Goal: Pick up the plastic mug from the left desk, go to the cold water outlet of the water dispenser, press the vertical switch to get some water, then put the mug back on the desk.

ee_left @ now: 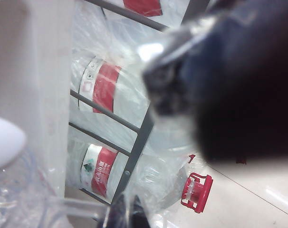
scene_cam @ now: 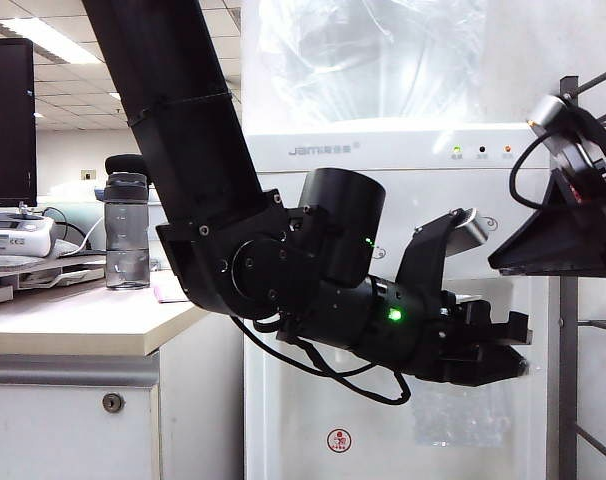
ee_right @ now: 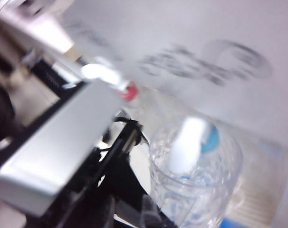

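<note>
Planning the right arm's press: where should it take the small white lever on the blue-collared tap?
Probably the free end of the small white lever, from the front: it hangs over the clear plastic mug, dispenser panel behind. Left gripper, shut on the mug, blocks one side; right gripper hovers above-right of it.

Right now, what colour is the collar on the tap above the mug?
Light blue collar, over the clear plastic mug; right wrist view shows it best.

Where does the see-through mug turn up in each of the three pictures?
Exterior view: the plastic mug, faint, sits at the left gripper's shut jaws before the water dispenser; the right gripper is at the right edge.
Left wrist view: mug, a blurred clear wall close to the lens.
Right wrist view: its rim rings the cold water outlet.
Shared landmark: the dispenser's white front.
</note>
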